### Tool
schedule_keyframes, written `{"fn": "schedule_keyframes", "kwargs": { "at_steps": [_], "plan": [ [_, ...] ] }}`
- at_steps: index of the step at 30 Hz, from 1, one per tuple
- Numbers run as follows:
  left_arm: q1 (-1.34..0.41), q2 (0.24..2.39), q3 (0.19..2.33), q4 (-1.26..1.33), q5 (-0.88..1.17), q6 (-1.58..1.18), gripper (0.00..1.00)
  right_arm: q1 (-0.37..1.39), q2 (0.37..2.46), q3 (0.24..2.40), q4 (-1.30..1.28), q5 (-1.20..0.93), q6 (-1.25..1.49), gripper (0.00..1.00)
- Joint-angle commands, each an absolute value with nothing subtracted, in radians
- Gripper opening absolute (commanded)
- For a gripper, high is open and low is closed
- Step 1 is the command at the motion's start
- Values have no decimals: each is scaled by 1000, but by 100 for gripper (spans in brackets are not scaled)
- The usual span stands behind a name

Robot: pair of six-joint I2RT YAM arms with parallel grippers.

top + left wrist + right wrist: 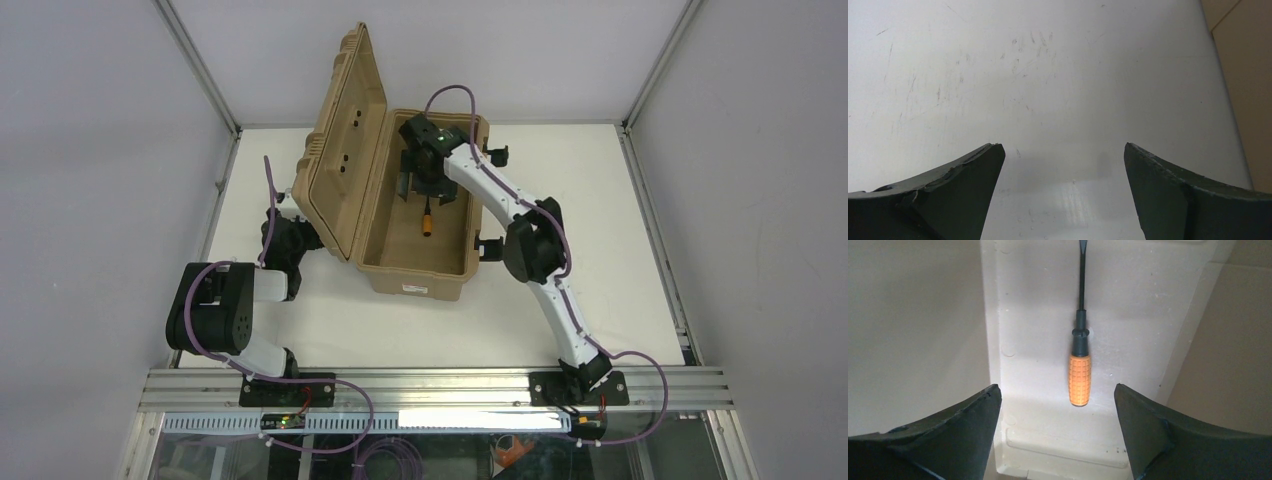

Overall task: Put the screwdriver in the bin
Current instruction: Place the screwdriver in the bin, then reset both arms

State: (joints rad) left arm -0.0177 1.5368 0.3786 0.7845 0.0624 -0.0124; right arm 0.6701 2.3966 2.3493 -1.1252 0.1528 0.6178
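The tan bin (375,262) stands open at the table's middle back, its ribbed lid (345,140) raised on the left. The screwdriver (427,219), with its orange handle and black shaft, lies on the bin's floor. In the right wrist view it (1079,380) lies flat on the pale floor, handle nearest the jaws. My right gripper (428,188) hangs over the bin's far end, open and empty, just above the screwdriver; it also shows in its own view (1057,395). My left gripper (1063,150) is open and empty over bare table, left of the bin.
Black latches (489,246) stick out from the bin's right side. The bin's tan wall (1248,75) shows at the right edge of the left wrist view. White walls enclose the table on the left, back and right. The left arm (225,310) sits folded beside the lid.
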Motion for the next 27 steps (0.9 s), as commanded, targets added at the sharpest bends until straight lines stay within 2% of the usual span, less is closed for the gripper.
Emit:
{"fn": "schedule_keyframes", "kwargs": {
  "at_steps": [1, 5, 16, 20, 27],
  "plan": [
    [-12, 1506, 374, 823, 84, -23, 99, 676, 2267, 2433, -1146, 158, 581, 90],
    [-12, 1506, 374, 823, 84, -23, 99, 681, 2229, 2459, -1161, 161, 558, 99],
    [-12, 1506, 374, 822, 84, -23, 99, 675, 2071, 2463, -1141, 225, 456, 99],
    [-12, 1505, 374, 822, 84, -23, 99, 648, 1988, 2397, -1101, 269, 409, 99],
    [-12, 1506, 374, 822, 84, -23, 99, 545, 1800, 2158, -967, 314, 353, 99]
  ]
}}
